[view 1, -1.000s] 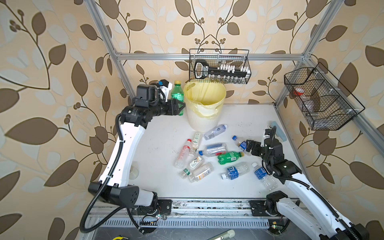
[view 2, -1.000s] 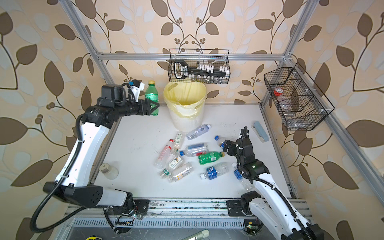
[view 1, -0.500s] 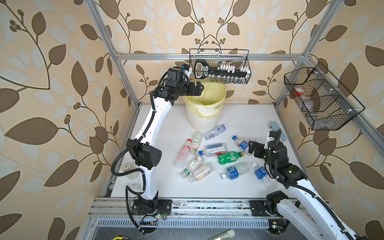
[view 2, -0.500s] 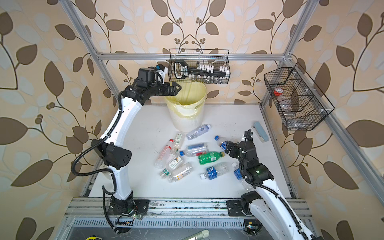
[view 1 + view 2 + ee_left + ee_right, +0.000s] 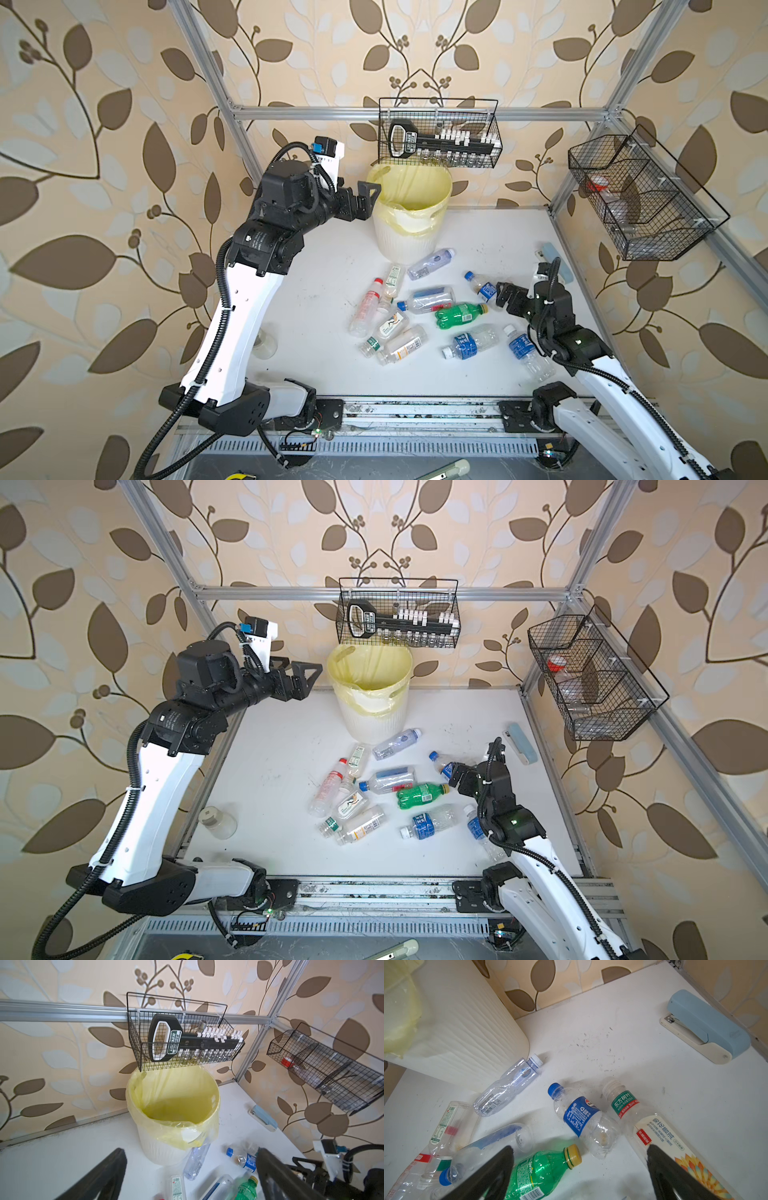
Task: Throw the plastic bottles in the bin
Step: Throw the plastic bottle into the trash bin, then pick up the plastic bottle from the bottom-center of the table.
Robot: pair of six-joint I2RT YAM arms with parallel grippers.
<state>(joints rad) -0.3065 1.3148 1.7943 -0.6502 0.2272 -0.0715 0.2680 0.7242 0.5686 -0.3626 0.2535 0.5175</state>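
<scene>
Bottles (image 5: pixel 415 320), about a dozen, lie on their sides in a loose heap on the table (image 5: pixel 316 270), in front of the bin (image 5: pixel 399 245) and nearer the right arm. The bin stands at the back of the table, under a wire basket (image 5: pixel 438 133) hung on the rear rail. A yellow liner (image 5: pixel 172 1093) folds over its rim. One clear bottle (image 5: pixel 430 264) lies against or just beside the bin's base.

Left gripper (image 5: pixel 371 202) hangs raised just beside the bin's rim, on its left, pointing toward it. Its jaws stand wide apart and grip nothing. The left wrist view looks out between the two fingers (image 5: pixel 106 1180) at the bin's mouth.

Right gripper (image 5: pixel 502 296) sits low over the right edge of the heap, jaws wide apart, nothing clamped. In the right wrist view three bottles lie in the gap between its fingers (image 5: pixel 492 1176). They are the green bottle (image 5: pixel 542 1169) with a yellow cap, a blue-labelled bottle (image 5: pixel 581 1118) with a blue cap, and touching that, a capless bottle (image 5: pixel 652 1132) with a white label. The capless bottle runs under one finger.

A pale blue stapler (image 5: pixel 708 1026) lies near the table's right edge, well apart from the heap. A second basket (image 5: pixel 640 199) hangs on the right side. A small jar (image 5: pixel 218 823) stands by the left arm.
</scene>
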